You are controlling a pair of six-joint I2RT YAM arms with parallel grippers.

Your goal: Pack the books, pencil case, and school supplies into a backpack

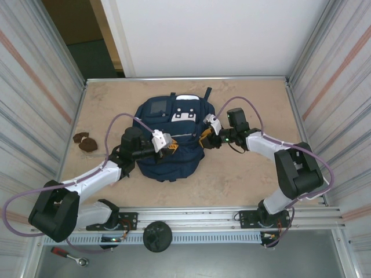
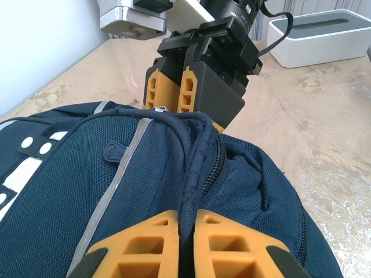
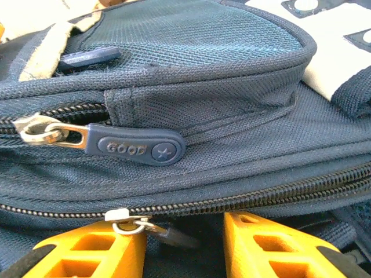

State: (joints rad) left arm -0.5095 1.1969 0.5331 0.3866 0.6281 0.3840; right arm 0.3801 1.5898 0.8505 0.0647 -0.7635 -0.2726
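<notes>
Pinched shut on a seam fold of the backpack point(image 2: 87, 191), left jaws likely hold it taut; right jaws stand part-open astride a zip pull point(image 3: 138, 225), gripping nothing.

Navy-blue backpack point(image 1: 179, 162), lying flat at centre of the top view, front face up. White dotted patch point(image 1: 186, 113) and grey square patch point(image 1: 157, 107) lie toward its upper edge. Right-wrist view: navy rubber zip pull point(image 3: 139, 147) at centre left; lower zipper point(image 3: 261, 194) teeth meshed across the frame.
</notes>
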